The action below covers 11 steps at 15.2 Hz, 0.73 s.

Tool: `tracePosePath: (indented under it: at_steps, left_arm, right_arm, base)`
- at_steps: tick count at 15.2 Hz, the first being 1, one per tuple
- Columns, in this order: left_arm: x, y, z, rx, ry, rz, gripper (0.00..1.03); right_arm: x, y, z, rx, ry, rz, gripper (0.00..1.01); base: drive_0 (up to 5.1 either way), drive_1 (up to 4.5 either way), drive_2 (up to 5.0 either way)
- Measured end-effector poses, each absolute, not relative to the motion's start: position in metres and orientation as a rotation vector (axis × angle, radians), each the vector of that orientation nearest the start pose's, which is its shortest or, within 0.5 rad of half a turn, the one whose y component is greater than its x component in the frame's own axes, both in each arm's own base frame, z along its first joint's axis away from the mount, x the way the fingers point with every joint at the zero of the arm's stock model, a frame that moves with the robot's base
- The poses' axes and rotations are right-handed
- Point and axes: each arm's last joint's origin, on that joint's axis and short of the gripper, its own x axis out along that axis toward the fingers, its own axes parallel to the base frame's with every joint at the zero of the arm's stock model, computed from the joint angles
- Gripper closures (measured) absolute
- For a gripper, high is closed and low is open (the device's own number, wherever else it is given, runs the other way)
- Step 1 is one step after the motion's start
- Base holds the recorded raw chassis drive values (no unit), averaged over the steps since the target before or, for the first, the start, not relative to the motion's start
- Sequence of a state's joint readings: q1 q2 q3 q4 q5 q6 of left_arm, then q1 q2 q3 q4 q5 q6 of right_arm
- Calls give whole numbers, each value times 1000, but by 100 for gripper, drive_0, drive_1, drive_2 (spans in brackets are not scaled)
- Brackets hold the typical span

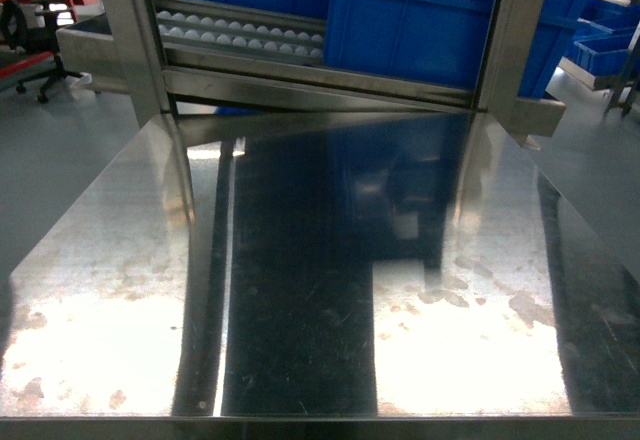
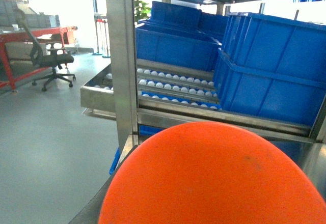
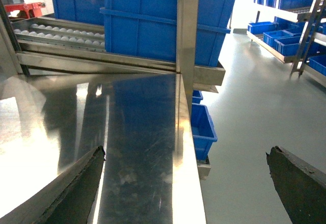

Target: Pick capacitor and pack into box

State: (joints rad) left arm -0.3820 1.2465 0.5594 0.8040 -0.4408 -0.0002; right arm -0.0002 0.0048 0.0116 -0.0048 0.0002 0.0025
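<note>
The box doesn't show in any view. The head view shows the bare steel table (image 1: 300,260), with no gripper over it. In the right wrist view my right gripper (image 3: 186,151) is open, its two dark fingers (image 3: 76,188) spread wide over the table's right edge (image 3: 188,147) with nothing between them. A smooth orange dome (image 2: 209,178), most likely the capacitor, fills the lower part of the left wrist view and hides the left gripper's jaws.
Big blue bins (image 1: 420,20) stand on a slanted roller rack (image 1: 240,35) behind the table, between steel posts (image 1: 135,30). A small blue bin (image 3: 202,127) sits on the floor right of the table. Shelves of blue bins (image 3: 285,30) stand farther right, an office chair (image 2: 48,61) far left.
</note>
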Motion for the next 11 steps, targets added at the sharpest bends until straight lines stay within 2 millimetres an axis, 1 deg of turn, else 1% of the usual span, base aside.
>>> tracePosePath:
  at_steps: [2,3,6,7,8,11]
  left_arm:
    - [223,-86,245,-21,-47,59,60]
    - [216,-85,254,-40,-94,90,60]
    - [217,-85,252,-31,-73,88,60]
    - [212,-76,246,7,0,17,60]
    - [205,-68,240,9,4,0,60]
    - [187,-46,221,8,7,12,60]
  right_arm:
    - [97,0,167,2,-2,0,3]
    - [97,0,167,2,-2,0,3]
    - [97,0,167,2,-2,0,3]
    - [97,0,167,2,-2,0,3]
    - [97,0,167,2,-2,-1,3]
    - [97,0,167,2,-2,0,3]
  base:
    - [0,0,0]
    - [0,0,0]
    - [0,0,0]
    - [0,0,0]
    - [0,0,0]
    - [0,0,0]
